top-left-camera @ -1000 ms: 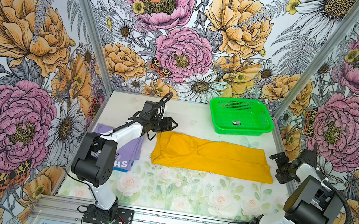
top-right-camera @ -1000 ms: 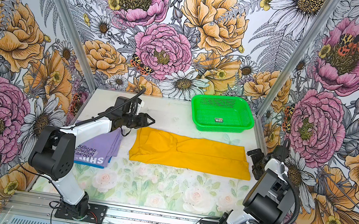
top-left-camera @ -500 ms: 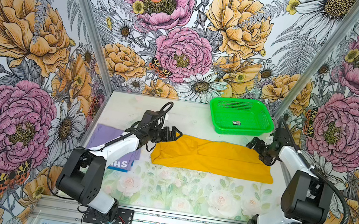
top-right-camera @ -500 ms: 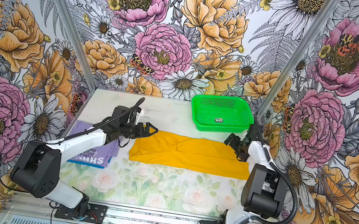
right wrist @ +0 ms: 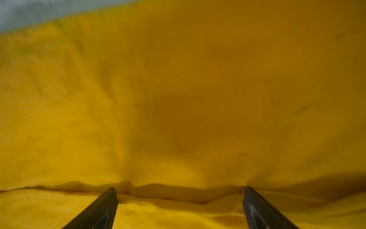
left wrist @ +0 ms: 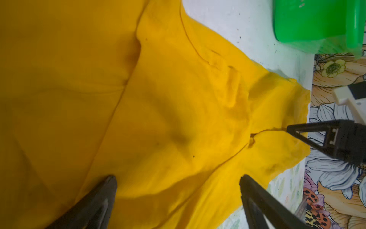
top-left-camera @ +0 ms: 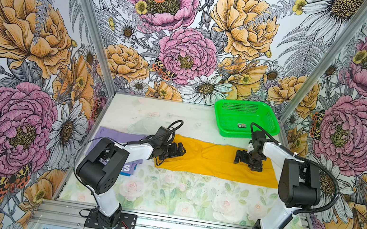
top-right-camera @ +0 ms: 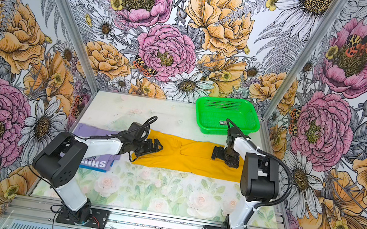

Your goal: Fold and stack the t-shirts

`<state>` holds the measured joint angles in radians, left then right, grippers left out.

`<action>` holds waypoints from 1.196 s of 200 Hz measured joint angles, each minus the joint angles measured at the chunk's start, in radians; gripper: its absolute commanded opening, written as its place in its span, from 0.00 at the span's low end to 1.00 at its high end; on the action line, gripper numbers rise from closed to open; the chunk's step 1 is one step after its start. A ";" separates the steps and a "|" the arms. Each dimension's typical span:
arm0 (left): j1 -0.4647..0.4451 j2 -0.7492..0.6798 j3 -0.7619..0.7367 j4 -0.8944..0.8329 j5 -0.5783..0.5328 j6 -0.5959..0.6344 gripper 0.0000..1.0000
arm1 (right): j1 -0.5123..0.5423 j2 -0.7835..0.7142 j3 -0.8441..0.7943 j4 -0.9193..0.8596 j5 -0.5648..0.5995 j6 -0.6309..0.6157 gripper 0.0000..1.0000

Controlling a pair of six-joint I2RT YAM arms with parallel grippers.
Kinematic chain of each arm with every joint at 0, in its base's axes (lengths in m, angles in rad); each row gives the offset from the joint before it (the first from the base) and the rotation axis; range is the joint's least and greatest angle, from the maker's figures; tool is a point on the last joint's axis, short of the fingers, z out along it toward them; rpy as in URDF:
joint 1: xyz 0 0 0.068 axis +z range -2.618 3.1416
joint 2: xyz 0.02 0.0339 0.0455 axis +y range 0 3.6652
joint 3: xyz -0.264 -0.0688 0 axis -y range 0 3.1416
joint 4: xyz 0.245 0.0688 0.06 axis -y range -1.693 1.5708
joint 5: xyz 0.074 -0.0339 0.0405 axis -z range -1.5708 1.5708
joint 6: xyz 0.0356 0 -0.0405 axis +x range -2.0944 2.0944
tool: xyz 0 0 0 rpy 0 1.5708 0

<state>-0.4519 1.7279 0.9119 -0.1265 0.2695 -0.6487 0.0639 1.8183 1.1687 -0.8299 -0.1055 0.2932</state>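
Across the surface (top-left-camera: 165,192) I see the mustard t-shirt (top-left-camera: 214,164) lying in a long flat band, limp and light, so I'd pinch its doubled edges with my left hand (top-left-camera: 179,149) and right hand (top-left-camera: 239,156), both spread empty.

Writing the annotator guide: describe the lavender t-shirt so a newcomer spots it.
Find the green basket at the far right of the table, then follow the long yellow t-shirt leftwards to its end. The lavender t-shirt lies just beyond, partly under the left arm, the only shirt with printed lettering.
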 measured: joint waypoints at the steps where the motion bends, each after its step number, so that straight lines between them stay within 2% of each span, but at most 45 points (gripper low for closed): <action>1: 0.000 0.003 0.003 0.000 -0.002 0.000 0.99 | 0.006 0.000 0.000 -0.003 0.001 -0.001 0.99; 22: 0.010 0.082 0.093 0.001 -0.028 0.001 0.98 | 0.113 -0.011 -0.028 -0.017 0.039 -0.007 0.99; 49: 0.032 0.179 0.217 -0.011 -0.047 0.019 0.99 | 0.283 -0.099 -0.147 0.001 0.069 0.024 0.99; 68: 0.044 0.236 0.300 -0.034 -0.052 0.038 0.99 | 0.428 -0.197 -0.255 0.027 0.059 0.099 1.00; 88: 0.051 0.307 0.407 -0.071 -0.053 0.061 0.99 | 0.588 -0.279 -0.327 0.063 -0.005 0.217 1.00; 112: 0.056 0.406 0.546 -0.083 -0.052 0.080 0.99 | 0.753 -0.238 -0.275 0.111 -0.093 0.325 1.00; 134: 0.058 0.490 0.671 -0.093 -0.046 0.101 0.99 | 0.855 -0.093 -0.109 0.165 -0.179 0.370 1.00; 148: 0.061 0.540 0.748 -0.100 -0.032 0.124 0.99 | 0.889 -0.039 -0.029 0.223 -0.200 0.389 0.99; 161: 0.069 0.580 0.818 -0.114 0.008 0.146 0.99 | 0.899 -0.055 -0.010 0.261 -0.180 0.409 0.99; 189: 0.109 0.602 0.901 -0.121 0.127 0.194 0.99 | 0.838 -0.281 -0.128 0.297 -0.059 0.454 0.99; 212: 0.140 0.502 0.842 -0.117 0.184 0.237 0.99 | 0.755 -0.501 -0.251 0.298 0.013 0.483 1.00; 239: 0.153 0.307 0.695 -0.116 0.213 0.255 0.99 | 0.692 -0.585 -0.340 0.294 0.015 0.500 0.99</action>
<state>-0.2985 2.0354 1.6070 -0.2428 0.4824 -0.3935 0.7555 1.2335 0.8284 -0.5362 -0.0906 0.7933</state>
